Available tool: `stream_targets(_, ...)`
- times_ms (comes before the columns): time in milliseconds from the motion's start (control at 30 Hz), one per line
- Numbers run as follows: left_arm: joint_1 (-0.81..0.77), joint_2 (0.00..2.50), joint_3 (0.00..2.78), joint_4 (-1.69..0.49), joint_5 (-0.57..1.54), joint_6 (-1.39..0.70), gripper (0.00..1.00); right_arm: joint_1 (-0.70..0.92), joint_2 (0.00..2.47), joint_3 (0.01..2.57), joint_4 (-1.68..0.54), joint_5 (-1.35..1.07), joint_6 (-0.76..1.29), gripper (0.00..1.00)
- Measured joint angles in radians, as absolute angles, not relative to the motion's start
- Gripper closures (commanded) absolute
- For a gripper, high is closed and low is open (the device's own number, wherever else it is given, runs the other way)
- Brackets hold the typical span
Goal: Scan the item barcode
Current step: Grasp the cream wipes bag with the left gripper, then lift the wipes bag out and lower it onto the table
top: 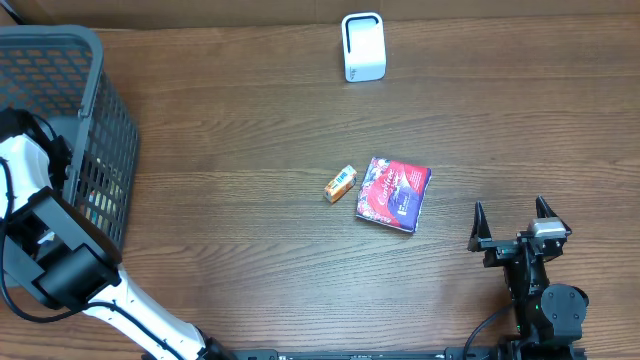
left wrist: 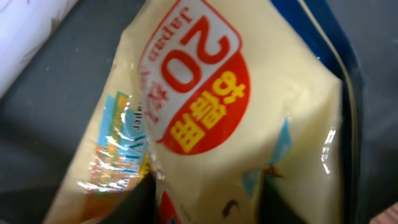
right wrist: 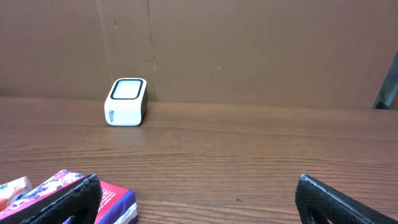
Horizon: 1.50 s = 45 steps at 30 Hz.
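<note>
Reaching into the basket (top: 105, 160), left arm (top: 60, 270) bends; right tool (top: 510, 205) stands spread.

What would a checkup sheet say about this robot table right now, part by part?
Surface: brown wooden table, bare wood between things.
Job's things: white scanner at the far edge; small orange box beside red packet mid-table; grey basket at left; yellow packet fills the left wrist view.
Clutter: nothing seen.
Hands: right hand open, holding nothing; left hand down in the basket, closing on the yellow packet.
Cables: black cable beside the left arm.
Surroundings: brown cardboard wall behind the table.
</note>
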<state>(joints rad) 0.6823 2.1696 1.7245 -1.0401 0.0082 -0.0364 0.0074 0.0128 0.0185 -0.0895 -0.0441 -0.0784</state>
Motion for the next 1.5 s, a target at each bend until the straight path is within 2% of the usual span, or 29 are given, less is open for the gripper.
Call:
stream_targets(233,0.682,2.16,1.735,-1.074,-0.004,-0.029,0.96,0.007,0.013,0.019,-0.09,-0.044,-0.078,0.0)
stream_targets(367,0.682,2.185,1.796,-1.177,-0.005,-0.057,0.96,0.007,0.013,0.019,-0.09,-0.044,-0.078,0.0)
stream_targets(567,0.682,2.254,2.005,-1.343,0.046,-0.144,0.96,0.007,0.013,0.019,-0.09,-0.045,-0.078,0.0)
stream_targets(900,0.683,2.231,2.463,-1.441,0.192,-0.17,0.96,0.007,0.013,0.019,-0.089,-0.044,-0.078,0.0)
stream_targets(1300,0.675,1.946,2.588,-1.437,0.389,-0.22,0.96,0.007,0.013,0.019,-0.09,-0.044,-0.079,0.0)
stream_targets(1500,0.558,1.799,2.608,-1.444,0.499,-0.232,0.96,0.007,0.013,0.019,-0.09,-0.044,-0.078,0.0)
